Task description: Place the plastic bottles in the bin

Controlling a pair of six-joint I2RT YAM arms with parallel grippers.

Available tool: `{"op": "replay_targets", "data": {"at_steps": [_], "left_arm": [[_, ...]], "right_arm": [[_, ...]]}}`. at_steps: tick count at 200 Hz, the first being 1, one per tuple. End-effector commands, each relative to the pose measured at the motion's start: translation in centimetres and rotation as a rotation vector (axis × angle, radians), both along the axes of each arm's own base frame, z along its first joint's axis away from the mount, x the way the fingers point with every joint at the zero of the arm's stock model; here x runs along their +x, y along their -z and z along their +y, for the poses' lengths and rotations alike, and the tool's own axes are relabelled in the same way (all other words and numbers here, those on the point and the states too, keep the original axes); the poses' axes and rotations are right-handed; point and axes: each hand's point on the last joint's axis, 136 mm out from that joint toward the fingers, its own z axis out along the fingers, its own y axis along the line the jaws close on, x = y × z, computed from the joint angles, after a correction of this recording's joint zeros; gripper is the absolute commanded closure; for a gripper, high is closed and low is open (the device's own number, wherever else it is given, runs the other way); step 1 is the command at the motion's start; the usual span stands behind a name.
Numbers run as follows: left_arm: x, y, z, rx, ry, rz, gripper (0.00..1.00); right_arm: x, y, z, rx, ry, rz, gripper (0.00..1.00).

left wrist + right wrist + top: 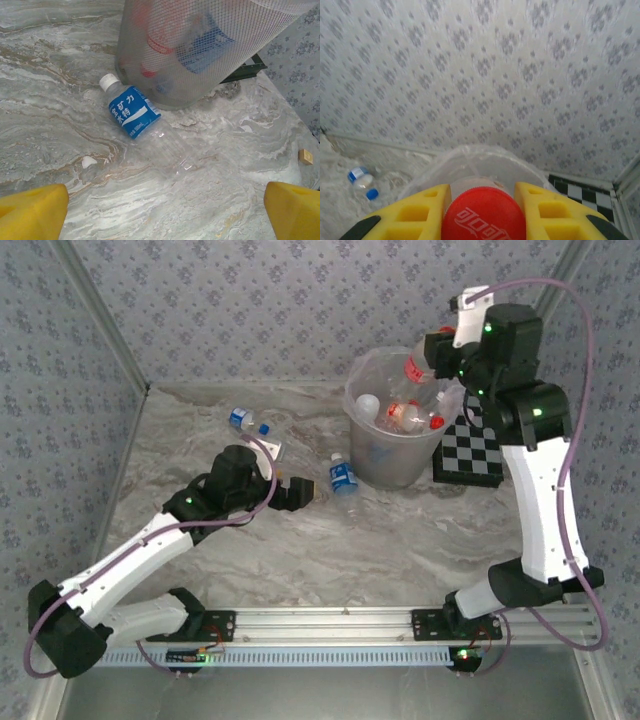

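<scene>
Marble tabletop (400,540): right gripper (483,207) clamps red-capped bottle (483,222) above bin (395,462); centre it, then release. Left gripper (165,212) gapes empty.

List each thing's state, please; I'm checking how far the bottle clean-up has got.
Right gripper: shut on the red-capped bottle, above the bin.
Red-capped bottle: held, not yet dropped.
Left gripper: open, empty, well above the table.
White-capped bottle: lying on its side beside the bin.
Blue-capped bottle: lying on the table, away from the bin.
Bin: upright, partly filled with bottles.
</scene>
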Motion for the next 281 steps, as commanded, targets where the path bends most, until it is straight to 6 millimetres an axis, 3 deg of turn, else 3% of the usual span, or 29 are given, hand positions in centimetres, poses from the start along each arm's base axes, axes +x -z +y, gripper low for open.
{"op": "replay_targets", "data": {"at_steps": [1, 35, 77, 109, 149, 203, 215, 232, 281], "left_arm": [[0.3, -1.9, -0.8, -0.059, 0.016, -0.027, 0.0], [0.3, -1.4, -0.7, -0.049, 0.017, -0.022, 0.0], [0.3, -1.3, -1.0, -0.054, 0.029, -0.013, 0.0], [0.3, -1.0, -0.9, -0.054, 0.024, -0.009, 0.0], [0.3, -0.9, -1.0, -0.056, 0.026, -0.007, 0.0], [0.5, -0.5, -0.8, -0.05, 0.019, 0.0, 0.0], [0.5, -0.3, -0.8, -0.048, 0.019, 0.003, 0.0], [0.6, -0.3, -0.9, -0.047, 0.021, 0.007, 0.0], [0.6, 0.0, -0.8, -0.045, 0.019, 0.011, 0.0]], "right_arm": [[-2.6, -2.1, 0.4, 0.057, -0.049, -0.031, 1.0], [-3.7, -0.4, -0.5, 0.045, -0.014, 0.009, 1.0], [-2.6, 4.6, -1.8, 0.002, 0.051, 0.149, 1.0], [-1.8, 6.8, -2.9, -0.032, 0.097, 0.236, 1.0], [0.4, 11.6, -3.3, -0.082, 0.131, 0.389, 1.0], [4.3, 16.3, -1.0, -0.025, 0.081, 0.446, 1.0], [5.0, 16.2, -0.7, -0.019, 0.078, 0.43, 1.0], [5.7, 14.3, -0.7, -0.009, 0.086, 0.37, 1.0], [6.6, 4.8, -2.9, -0.001, 0.182, 0.083, 1.0]]}}
